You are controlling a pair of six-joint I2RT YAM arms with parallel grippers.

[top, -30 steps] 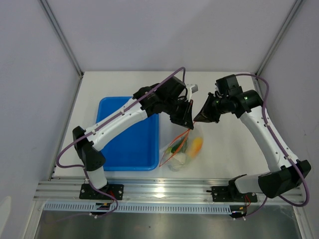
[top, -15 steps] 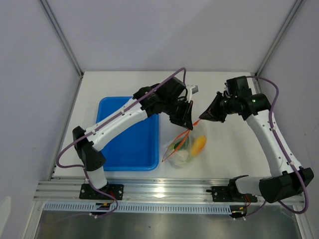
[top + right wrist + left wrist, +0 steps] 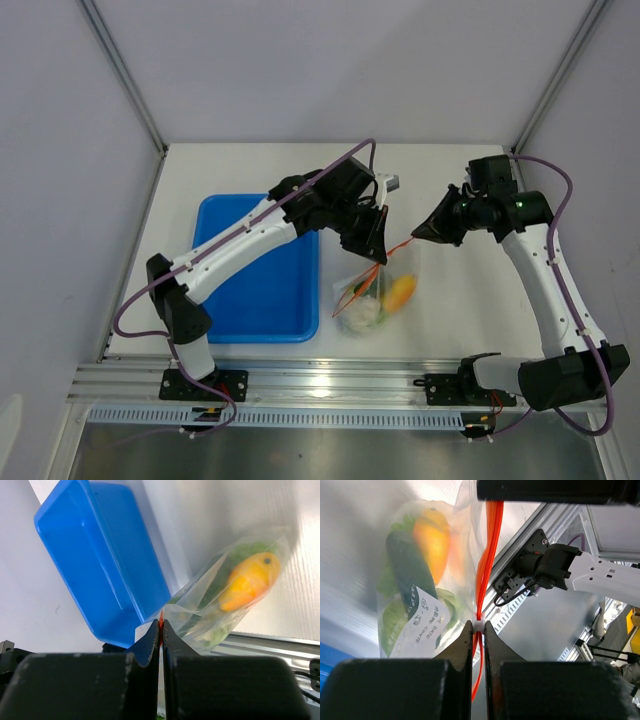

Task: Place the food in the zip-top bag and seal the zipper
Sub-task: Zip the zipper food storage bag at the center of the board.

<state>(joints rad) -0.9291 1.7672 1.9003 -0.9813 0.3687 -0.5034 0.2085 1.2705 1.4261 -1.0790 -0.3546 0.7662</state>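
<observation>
The clear zip-top bag (image 3: 378, 295) hangs between both grippers above the table, right of the blue tray. Inside it are the orange-yellow fruit (image 3: 399, 291), the dark green cucumber (image 3: 410, 570) and pale-green cabbage (image 3: 362, 312); the grapes are not clearly told apart. The orange-red zipper (image 3: 398, 245) is stretched between the grippers. My left gripper (image 3: 376, 251) is shut on the zipper's white slider (image 3: 478, 625). My right gripper (image 3: 416, 235) is shut on the zipper's end (image 3: 161, 616). The bag (image 3: 225, 592) and fruit (image 3: 248, 580) show in the right wrist view.
The blue tray (image 3: 255, 270) lies left of the bag, under the left arm, and shows in the right wrist view (image 3: 100, 565). The aluminium rail (image 3: 330, 380) runs along the near table edge. Grey walls enclose the back and sides.
My right gripper has moved right and slightly up, drawing the zipper taut. The bag has swung a little to the right. The left gripper has barely moved.
</observation>
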